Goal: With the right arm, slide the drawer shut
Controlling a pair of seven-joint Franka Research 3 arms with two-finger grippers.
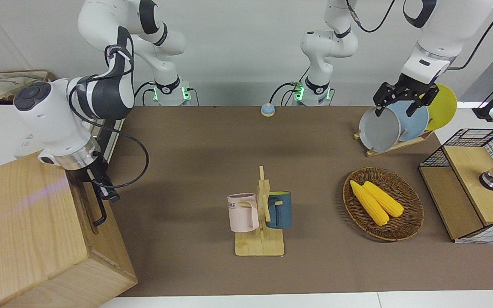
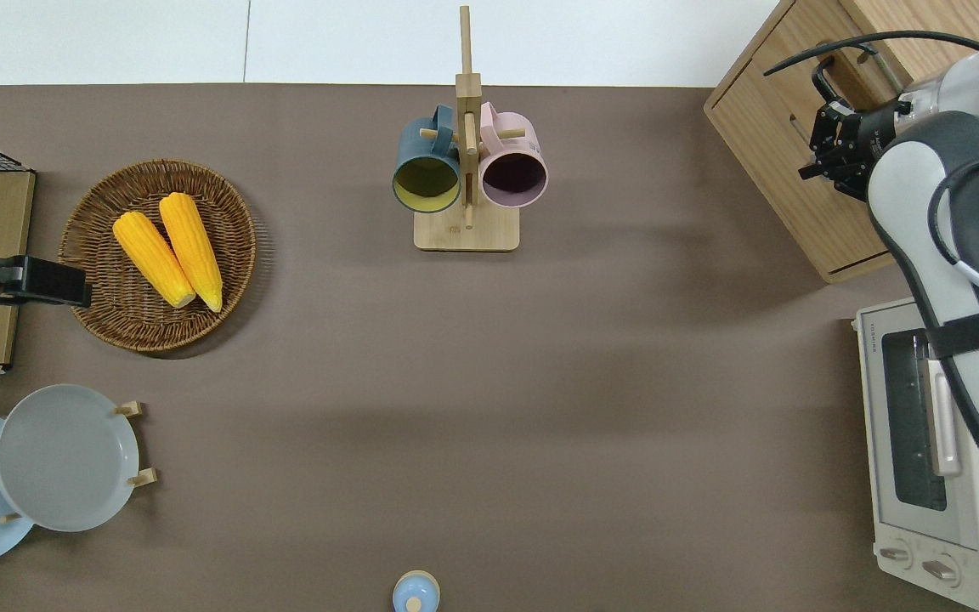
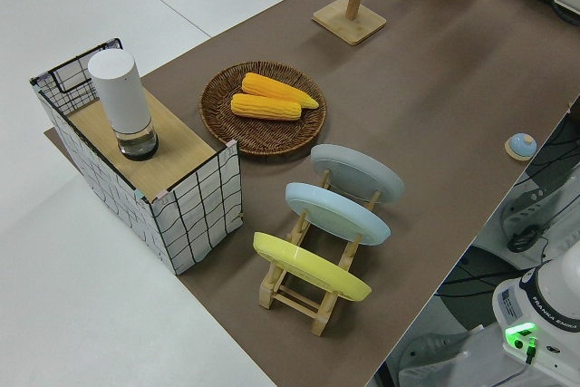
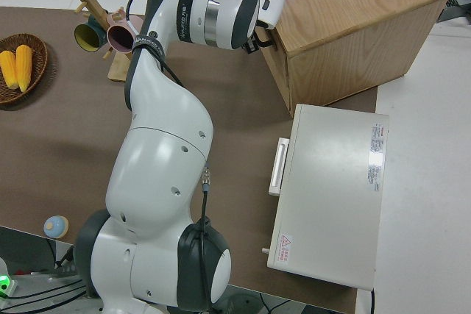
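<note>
Overhead view shows, at upper right, the right gripper [image 2: 834, 153] against the drawer [image 2: 783, 127] front beside its black handle [image 2: 821, 75]; the front view shows it there too. The drawer sits flush in the cabinet [image 1: 28, 239], lower left there. A basket [image 1: 405, 226] holds corn [image 1: 377, 203]. Whether the right gripper's jaws are clenched cannot be told. The left arm is parked.

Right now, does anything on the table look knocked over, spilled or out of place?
Nothing stands out. The drawer sits flush in its cabinet with the right gripper at the handle. Mugs hang on their rack, corn lies in the basket, and plates stand in theirs. The left arm is parked.
</note>
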